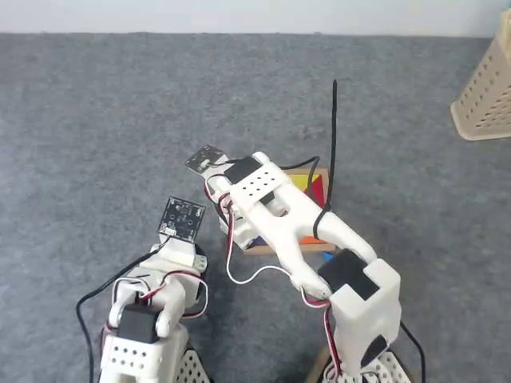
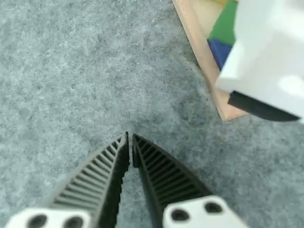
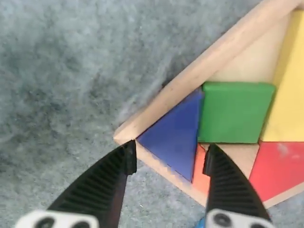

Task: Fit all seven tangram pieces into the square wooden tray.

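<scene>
1. The grey felt-like worktop [image 1: 96,120] carries everything.
2. The left arm [image 1: 148,319] sits at the near left corner in the high view. Its wrist view shows the left pincer [image 2: 129,142] closed on nothing, the two ribbed fingertips all but touching. It hangs over bare felt, apart from the tray's corner.
3. The square wooden tray [image 1: 263,250] lies near the middle of the worktop, just to the right of the left arm and largely covered by the right arm. Its rim [image 2: 199,52] also shows in the left wrist view, with green and blue pieces inside it.
4. Inside the tray, a blue triangle [image 3: 173,135] fills one corner, with two edges along the rim [image 3: 223,52].
   - A green square [image 3: 235,111] touches the triangle's side.
   - A yellow piece [image 3: 287,95] lies against the green square's far side.
   - A red piece [image 3: 278,166] lies next to the yellow one.
   - A sliver of an orange piece [image 3: 202,171] shows between the blue and the red.
   - A patch of bare tray floor [image 3: 251,59] shows between the rim, the green and the yellow.
5. The right arm [image 1: 295,223] stretches from the near right over the tray. The right pincer [image 3: 170,151] is spread open and holds nothing. One fingertip is at the tray's outer corner and the other over the orange sliver, with the blue triangle between them.
6. A thin black cable [image 1: 334,136] rises beside the tray.
7. At the far right edge stands a beige perforated basket [image 1: 487,88]; I cannot tell what is in it.
</scene>
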{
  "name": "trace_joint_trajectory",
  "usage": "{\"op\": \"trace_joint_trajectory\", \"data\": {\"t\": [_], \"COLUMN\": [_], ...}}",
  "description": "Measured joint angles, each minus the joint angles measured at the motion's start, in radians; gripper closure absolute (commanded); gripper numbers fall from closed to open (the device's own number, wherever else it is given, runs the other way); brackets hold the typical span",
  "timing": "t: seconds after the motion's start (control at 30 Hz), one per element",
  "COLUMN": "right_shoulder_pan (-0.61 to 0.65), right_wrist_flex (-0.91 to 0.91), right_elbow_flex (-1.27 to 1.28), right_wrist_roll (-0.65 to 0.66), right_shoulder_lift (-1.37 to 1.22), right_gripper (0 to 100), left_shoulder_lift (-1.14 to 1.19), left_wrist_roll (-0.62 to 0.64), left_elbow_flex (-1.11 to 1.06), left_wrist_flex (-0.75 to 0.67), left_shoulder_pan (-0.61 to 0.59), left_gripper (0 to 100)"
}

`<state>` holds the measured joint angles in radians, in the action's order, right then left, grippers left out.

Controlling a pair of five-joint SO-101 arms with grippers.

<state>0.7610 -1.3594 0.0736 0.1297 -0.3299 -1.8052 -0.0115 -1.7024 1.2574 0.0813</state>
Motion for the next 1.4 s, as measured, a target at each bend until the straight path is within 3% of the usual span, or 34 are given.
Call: {"op": "trace_joint_trajectory", "data": {"t": [0.13, 0.33, 0.5, 0.83, 1.0, 1.1, 1.23, 1.4], "right_shoulder_pan": [0.000, -0.011, -0.100, -0.239, -0.374, -0.453, -0.468, -0.460], "right_wrist_flex": [0.000, 0.000, 0.000, 0.002, 0.003, 0.034, 0.066, 0.078], "right_elbow_flex": [0.000, 0.000, 0.000, 0.037, 0.252, 0.425, 0.628, 0.753], "right_wrist_roll": [0.000, 0.000, 0.000, 0.002, 0.012, 0.097, 0.135, 0.138], "right_shoulder_lift": [0.000, 0.000, 0.000, 0.083, 0.305, 0.451, 0.603, 0.661], "right_gripper": [78.3, 92.0, 99.4, 99.1, 99.1, 98.9, 98.0, 87.0], "left_shoulder_lift": [0.000, 0.000, 0.000, 0.000, 0.000, 0.000, 0.000, 0.000], "left_wrist_roll": [0.000, 0.000, 0.000, 0.000, 0.000, 0.000, 0.000, 0.000], "left_elbow_flex": [0.000, 0.000, 0.000, 0.000, 0.000, 0.000, 0.000, 0.000], "left_wrist_flex": [0.000, 0.000, 0.000, 0.000, 0.000, 0.000, 0.000, 0.000], "left_shoulder_pan": [0.000, 0.000, 0.000, 0.000, 0.000, 0.000, 0.000, 0.000], "left_gripper": [99, 99, 99, 99, 99, 99, 99, 99]}}
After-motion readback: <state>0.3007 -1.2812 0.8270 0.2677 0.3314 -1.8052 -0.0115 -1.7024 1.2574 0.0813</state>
